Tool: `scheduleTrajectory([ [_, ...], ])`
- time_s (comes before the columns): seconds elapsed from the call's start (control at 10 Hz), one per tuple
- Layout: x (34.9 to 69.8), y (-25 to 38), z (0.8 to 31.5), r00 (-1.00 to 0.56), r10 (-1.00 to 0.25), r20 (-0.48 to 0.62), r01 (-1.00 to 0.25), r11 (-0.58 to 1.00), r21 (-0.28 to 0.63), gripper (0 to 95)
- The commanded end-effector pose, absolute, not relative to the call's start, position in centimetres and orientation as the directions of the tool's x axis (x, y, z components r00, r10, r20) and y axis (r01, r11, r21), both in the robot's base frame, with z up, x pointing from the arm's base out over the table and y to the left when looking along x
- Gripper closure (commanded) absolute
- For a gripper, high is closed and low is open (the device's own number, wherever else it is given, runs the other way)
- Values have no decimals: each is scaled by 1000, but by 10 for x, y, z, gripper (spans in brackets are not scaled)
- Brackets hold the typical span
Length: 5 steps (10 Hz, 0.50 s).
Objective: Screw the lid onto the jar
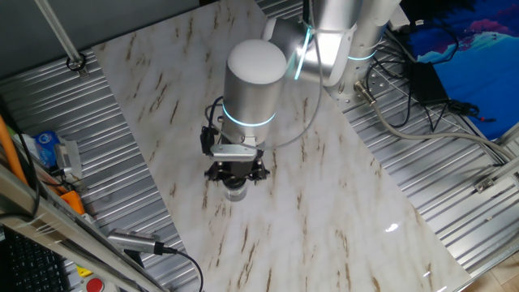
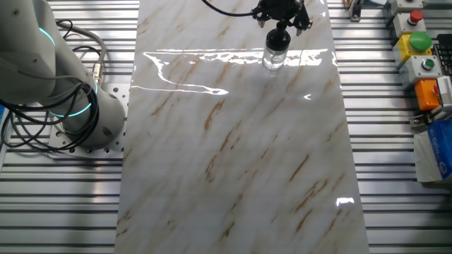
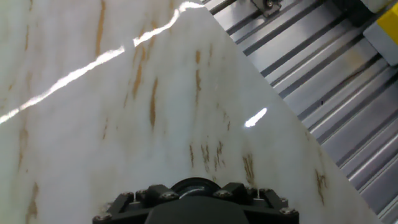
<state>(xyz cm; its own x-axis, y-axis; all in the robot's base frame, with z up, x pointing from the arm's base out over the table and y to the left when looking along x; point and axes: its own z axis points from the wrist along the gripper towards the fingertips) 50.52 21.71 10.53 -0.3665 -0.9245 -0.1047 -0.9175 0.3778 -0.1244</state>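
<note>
While the arm hangs over the marble table (image 1: 340, 203), one fixed view shows the gripper (image 1: 236, 175) pointing straight down onto the jar (image 1: 236, 192), which stands upright near the table's middle; the lid is hidden beneath the fingers. In the other fixed view the jar (image 2: 276, 52) stands close to the far edge, the gripper (image 2: 281, 27) open just above the black lid (image 2: 278, 33) on its mouth. The hand view shows the gripper's (image 3: 196, 202) dark body above bare marble.
</note>
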Motion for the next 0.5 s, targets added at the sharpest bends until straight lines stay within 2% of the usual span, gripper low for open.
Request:
scheduleTrajectory([
  [0.1, 504, 217, 107, -358, -929, -95, -923, 367, -114, 0],
  [0.5, 500, 221, 114, -347, -937, -47, -930, 350, -110, 0],
])
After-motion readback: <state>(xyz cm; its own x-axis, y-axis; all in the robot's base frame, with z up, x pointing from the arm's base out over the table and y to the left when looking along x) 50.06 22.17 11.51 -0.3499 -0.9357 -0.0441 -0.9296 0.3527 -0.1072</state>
